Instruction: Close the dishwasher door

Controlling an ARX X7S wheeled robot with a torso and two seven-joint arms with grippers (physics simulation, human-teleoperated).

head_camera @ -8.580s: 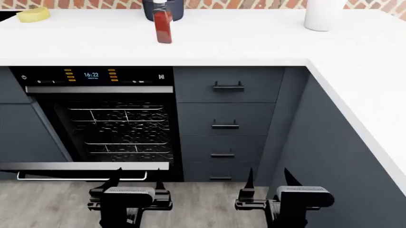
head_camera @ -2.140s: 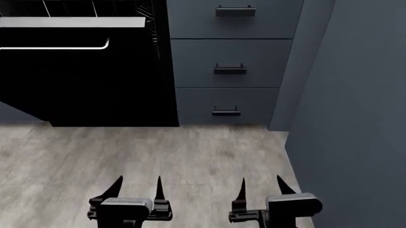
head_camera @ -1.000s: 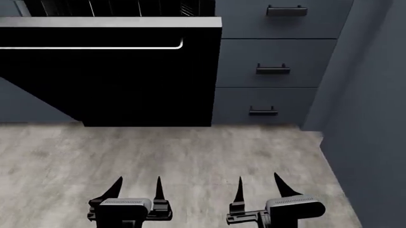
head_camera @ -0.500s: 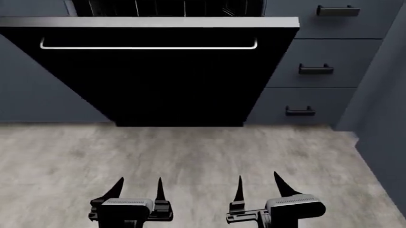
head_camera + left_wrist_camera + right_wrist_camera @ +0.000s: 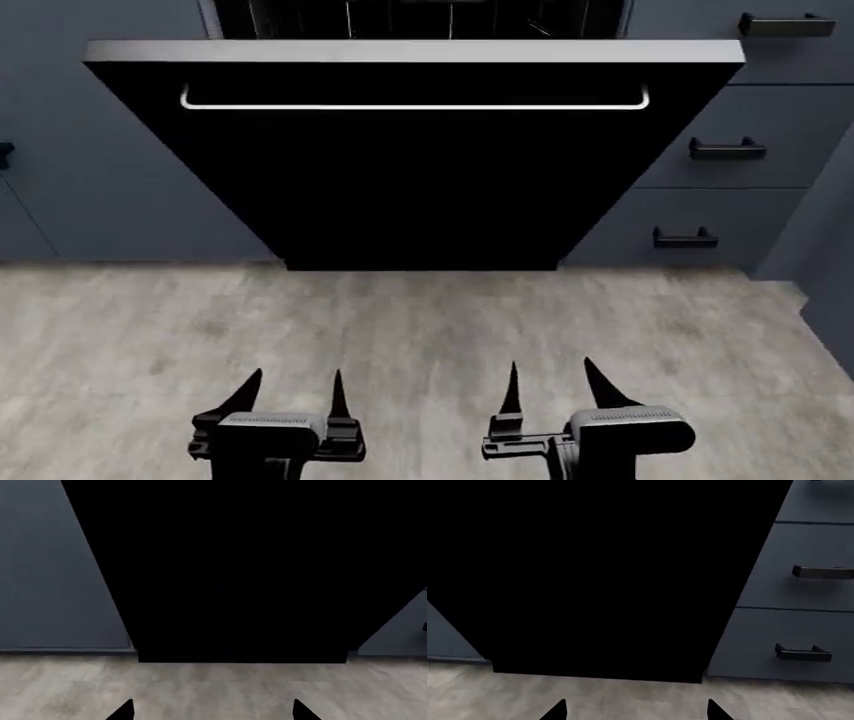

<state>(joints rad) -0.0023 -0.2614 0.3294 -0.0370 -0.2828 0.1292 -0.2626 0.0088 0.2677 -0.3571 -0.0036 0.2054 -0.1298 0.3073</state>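
Observation:
The dishwasher door (image 5: 414, 180) hangs open, a wide glossy black panel tilted out toward me, with a long silver bar handle (image 5: 414, 104) under its silver-grey top edge. Wire racks of the dishwasher (image 5: 414, 18) show above that edge. The door fills both wrist views as a black panel (image 5: 247, 570) (image 5: 600, 575). My left gripper (image 5: 295, 385) (image 5: 210, 711) and right gripper (image 5: 550, 380) (image 5: 636, 711) are both open and empty, low over the wood floor, well short of the door.
Grey-blue drawer fronts with short black handles (image 5: 726, 149) (image 5: 822, 572) stand right of the door. A grey-blue cabinet front (image 5: 94, 180) (image 5: 53, 575) stands to its left. Grey wood floor (image 5: 427, 330) lies between me and the cabinets.
The view has swung down from the counter and shifted sideways, so the open door now sits centred ahead. Both grippers keep the same open pose.

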